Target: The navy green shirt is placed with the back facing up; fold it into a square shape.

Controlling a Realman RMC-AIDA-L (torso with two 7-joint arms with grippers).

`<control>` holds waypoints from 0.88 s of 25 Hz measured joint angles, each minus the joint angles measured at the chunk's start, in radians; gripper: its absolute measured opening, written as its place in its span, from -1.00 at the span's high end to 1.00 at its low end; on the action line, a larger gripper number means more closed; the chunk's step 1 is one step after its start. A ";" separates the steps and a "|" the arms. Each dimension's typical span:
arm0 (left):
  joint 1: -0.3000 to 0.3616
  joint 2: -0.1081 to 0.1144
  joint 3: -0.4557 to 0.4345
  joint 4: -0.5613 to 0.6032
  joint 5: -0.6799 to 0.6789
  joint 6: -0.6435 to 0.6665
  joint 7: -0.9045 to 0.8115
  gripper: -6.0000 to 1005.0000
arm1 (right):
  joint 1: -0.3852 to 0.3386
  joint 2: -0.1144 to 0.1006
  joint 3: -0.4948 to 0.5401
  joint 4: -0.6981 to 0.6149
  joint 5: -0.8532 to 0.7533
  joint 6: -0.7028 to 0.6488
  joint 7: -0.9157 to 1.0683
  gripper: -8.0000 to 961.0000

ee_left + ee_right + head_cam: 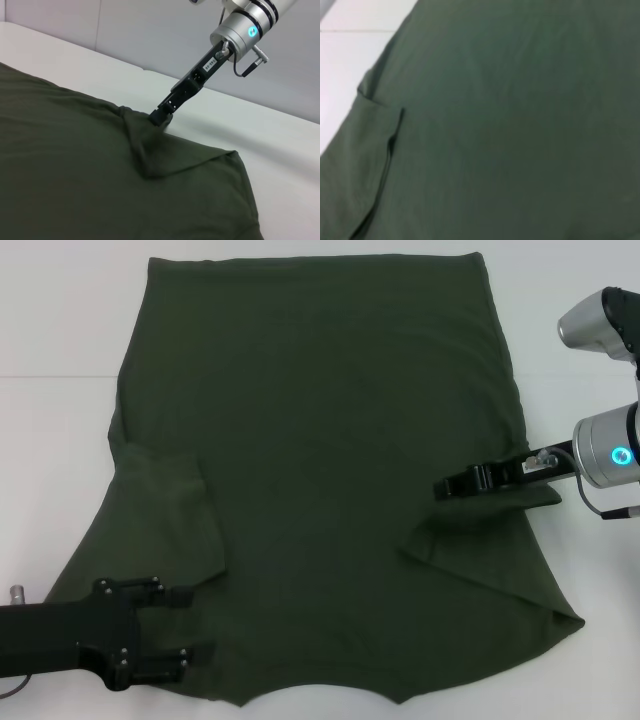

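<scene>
A plain white table (60,330) meets a pale grey wall (125,30) behind it.

shirts: 1 – navy green shirt (330,440) | pincers: 2 – left pincer (195,625), right pincer (445,486) | tables: 1 – table (60,330)

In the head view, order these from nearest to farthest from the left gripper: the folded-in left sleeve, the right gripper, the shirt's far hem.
From the left gripper, at the near left:
1. The folded-in left sleeve, just above it on the shirt.
2. The right gripper, across at the right sleeve.
3. The far hem, along the top edge.
</scene>
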 joint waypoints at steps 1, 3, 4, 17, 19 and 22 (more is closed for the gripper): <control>0.000 0.000 0.000 0.000 0.000 0.000 0.000 -0.50 | -0.002 -0.001 0.000 0.003 0.014 0.002 -0.002 0.63; 0.000 0.000 0.000 -0.001 0.000 0.000 0.000 -0.50 | -0.005 -0.004 0.001 0.014 0.040 0.004 -0.008 0.47; 0.000 0.000 0.000 -0.001 0.000 0.000 0.000 -0.50 | -0.005 -0.006 0.001 0.020 0.050 0.005 -0.010 0.37; 0.001 -0.001 -0.008 0.001 -0.008 0.003 0.000 -0.50 | -0.162 -0.041 0.123 0.042 0.349 -0.086 -0.167 -0.72; 0.001 -0.001 -0.009 0.001 -0.009 0.003 0.000 -0.50 | -0.210 -0.050 0.170 0.065 0.429 -0.127 -0.215 -0.72; 0.002 -0.001 -0.009 0.003 -0.009 0.004 0.000 -0.50 | -0.282 -0.065 0.243 0.123 0.535 -0.188 -0.279 -0.72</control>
